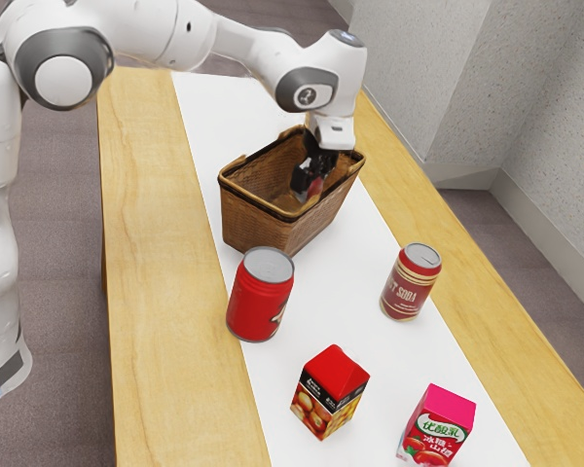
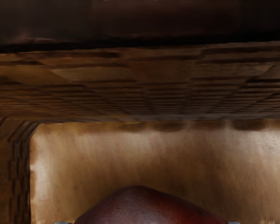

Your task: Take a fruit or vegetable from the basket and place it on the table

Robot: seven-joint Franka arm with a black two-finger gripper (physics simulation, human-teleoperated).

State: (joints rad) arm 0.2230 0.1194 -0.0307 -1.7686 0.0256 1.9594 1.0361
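One rounded red fruit/veg (image 2: 144,208) (sl. shiny) inside woven bskt (image 1: 259,226).

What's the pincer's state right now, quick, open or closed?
Pincer: down in the basket, at a dark red rounded item; whether it's open or closed on it can't be told.

Exterior view: raised, set back, angled down over the table (image 1: 141,253); arm (image 1: 170,29) entering upper left. Wrist view: very close, facing down inside the woven basket (image 1: 253,226). Shared: basket interior, upper centre of the exterior frame.
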